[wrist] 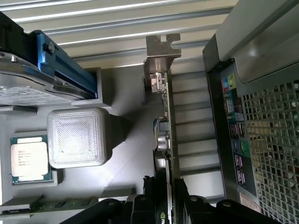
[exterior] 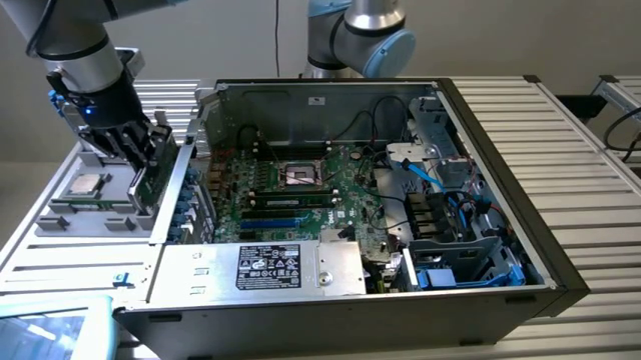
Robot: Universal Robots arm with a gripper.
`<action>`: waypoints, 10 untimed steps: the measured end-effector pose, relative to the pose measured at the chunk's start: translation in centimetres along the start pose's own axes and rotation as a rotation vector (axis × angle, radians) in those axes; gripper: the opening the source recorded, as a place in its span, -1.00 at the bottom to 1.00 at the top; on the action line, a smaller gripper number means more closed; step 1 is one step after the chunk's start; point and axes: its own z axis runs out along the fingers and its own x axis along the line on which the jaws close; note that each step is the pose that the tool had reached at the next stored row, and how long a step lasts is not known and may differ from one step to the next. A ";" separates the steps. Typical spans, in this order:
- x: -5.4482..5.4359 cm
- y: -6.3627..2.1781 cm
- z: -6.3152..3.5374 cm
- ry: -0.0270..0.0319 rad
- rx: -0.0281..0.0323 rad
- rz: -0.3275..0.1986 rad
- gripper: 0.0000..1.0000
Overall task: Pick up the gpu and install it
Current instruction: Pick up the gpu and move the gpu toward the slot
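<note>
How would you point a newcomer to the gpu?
Start at the open computer case, then go to the grey parts tray on the exterior view's left. The gpu is the green card standing on edge there in the gripper, unlike the flat-lying processor.

At the exterior view's left, the claw (exterior: 143, 156) grips the gpu (exterior: 152, 189) by its upper edge, the board upright at the grey tray (exterior: 60, 225); a processor (exterior: 84, 185) lies in that tray, left of the card; the open computer case (exterior: 300, 112) stands just right.
</note>
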 end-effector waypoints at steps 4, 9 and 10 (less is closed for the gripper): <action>0.0 0.10 -1.82 0.0000 0.0003 0.000 -0.43; -0.1 0.23 -4.08 -0.0001 0.0007 0.000 -0.43; -0.1 0.26 -4.57 -0.0001 0.0009 0.000 -0.43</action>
